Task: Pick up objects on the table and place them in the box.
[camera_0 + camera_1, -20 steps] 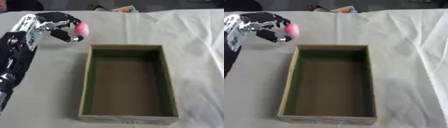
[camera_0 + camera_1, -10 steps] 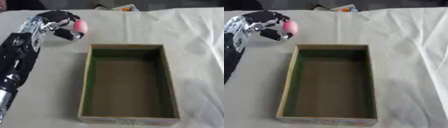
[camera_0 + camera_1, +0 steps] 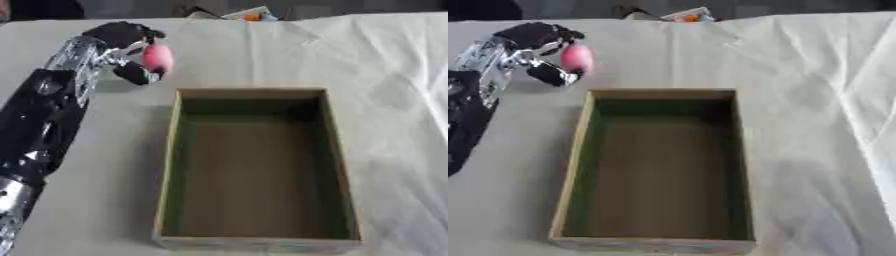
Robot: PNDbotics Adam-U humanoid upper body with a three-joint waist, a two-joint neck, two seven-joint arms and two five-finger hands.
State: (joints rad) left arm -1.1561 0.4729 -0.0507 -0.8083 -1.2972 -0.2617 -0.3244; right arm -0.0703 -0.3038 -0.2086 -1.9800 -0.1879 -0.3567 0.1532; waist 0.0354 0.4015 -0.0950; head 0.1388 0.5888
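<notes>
In the left eye view, your left robot hand (image 3: 122,47) comes in from the left side on its black and silver arm, and its dark fingers are curled round a small, rounded pink object (image 3: 157,57), with the thumb below it and the fingers above. The pink object sits on the side of the robot hand that faces the middle of the white cloth-covered surface (image 3: 385,90), and it rests on that surface. Just below and to the right of the robot hand lies the long rectangular open box with tan cardboard walls and a dark green-brown inside (image 3: 337,165); its far left corner is close to the robot hand, but the pink object is beyond the box's far rim, not over the opening. Far beyond the robot hand, at the surface's far edge, you can see a small white and orange thing (image 3: 251,14) that is too blurred to name. In the right eye view, the same robot hand (image 3: 531,42) shows at the upper left with the pink object (image 3: 577,57) pinched at its right side, and the box (image 3: 579,165) lies below and right of it with nothing visible inside. Your right robot hand shows in neither view.
</notes>
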